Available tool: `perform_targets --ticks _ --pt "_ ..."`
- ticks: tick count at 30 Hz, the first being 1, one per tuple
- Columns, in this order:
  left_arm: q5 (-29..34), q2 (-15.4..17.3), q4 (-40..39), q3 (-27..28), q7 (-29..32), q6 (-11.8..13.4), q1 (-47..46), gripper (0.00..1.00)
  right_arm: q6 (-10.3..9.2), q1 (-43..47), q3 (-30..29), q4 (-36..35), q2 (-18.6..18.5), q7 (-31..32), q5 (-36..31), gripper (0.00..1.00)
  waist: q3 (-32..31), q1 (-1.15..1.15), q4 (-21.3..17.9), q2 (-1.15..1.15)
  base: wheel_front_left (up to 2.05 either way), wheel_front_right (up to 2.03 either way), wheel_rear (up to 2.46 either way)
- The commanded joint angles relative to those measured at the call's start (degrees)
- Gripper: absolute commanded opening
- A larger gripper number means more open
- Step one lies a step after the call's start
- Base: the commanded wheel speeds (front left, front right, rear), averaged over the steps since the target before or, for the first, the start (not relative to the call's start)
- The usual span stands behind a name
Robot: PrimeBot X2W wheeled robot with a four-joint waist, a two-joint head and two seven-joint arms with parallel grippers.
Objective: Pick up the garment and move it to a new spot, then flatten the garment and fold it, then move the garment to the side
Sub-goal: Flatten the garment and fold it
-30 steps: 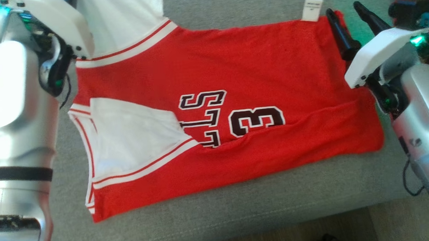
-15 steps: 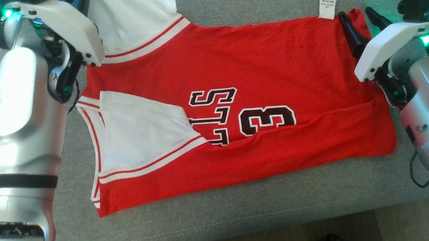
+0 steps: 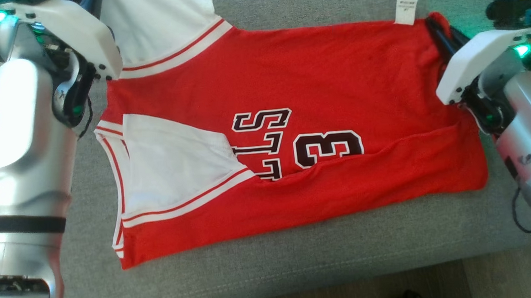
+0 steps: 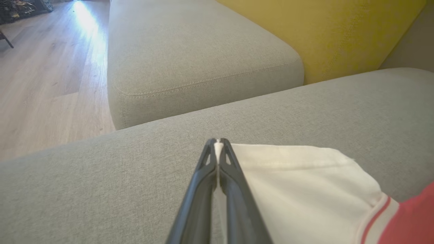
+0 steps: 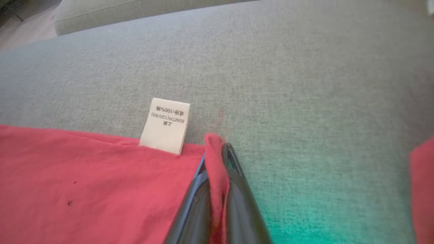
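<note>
Long axis of garment (image 3: 316, 82) spans frame left–right. Left gripper (image 4: 217, 144) clamped on white strap (image 4: 298, 176), upper left; right gripper (image 5: 218, 149) clamped on red hem corner (image 5: 214, 162), upper right.

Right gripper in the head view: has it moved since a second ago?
Yes. The right gripper has closed from wide open onto the corner of the garment, staying just right of the white label.

Spread on sofa seat (image 3: 298, 256): garment (image 3: 335, 86). At its far edge, label (image 3: 406, 10), just left of right gripper (image 5: 222, 149) on far-right corner. At far-left corner, left gripper (image 4: 217, 142).
</note>
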Motion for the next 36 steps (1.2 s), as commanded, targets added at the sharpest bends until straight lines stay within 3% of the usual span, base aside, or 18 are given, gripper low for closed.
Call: perform_targets --ticks 1,11,17,22,27,36 --pt "-0.6 2.7 -1.5 2.2 -1.2 1.0 -1.7 0.00 -0.04 -1.4 0.4 0.3 -1.6 -3.1 -0.1 0.00 0.1 0.00 0.1 0.00 0.00 0.00 0.00" --pt "-0.9 2.1 1.6 2.8 -5.3 2.3 -4.7 0.00 -0.04 -6.9 0.2 5.1 -1.2 -12.6 -1.0 0.00 0.6 0.00 1.1 0.00 0.00 0.00 0.00" --pt "-1.2 1.0 5.1 3.8 -11.2 3.9 -7.5 0.00 -0.04 -9.7 -0.1 8.8 -0.2 -18.4 -1.5 0.00 0.3 0.00 1.7 0.00 0.00 0.00 0.00" --pt "-1.3 -0.5 9.7 2.1 -14.2 2.4 -8.0 0.00 -0.04 -9.0 0.9 10.5 1.5 -20.3 -2.0 0.00 -0.2 0.00 2.0 0.00 0.00 0.00 0.00" --pt "-1.3 -0.4 11.1 0.8 -15.9 1.2 -6.9 0.00 -0.04 -7.3 1.3 9.1 0.5 -20.7 -2.3 0.00 -1.9 0.00 2.2 0.00 0.00 0.00 0.00" --pt "-4.1 1.3 5.8 -2.2 -14.5 -0.7 -0.4 0.00 -0.04 -0.9 0.3 5.1 -2.9 -20.7 -2.3 0.00 -6.4 0.00 3.6 0.00 0.00 0.00 0.00"
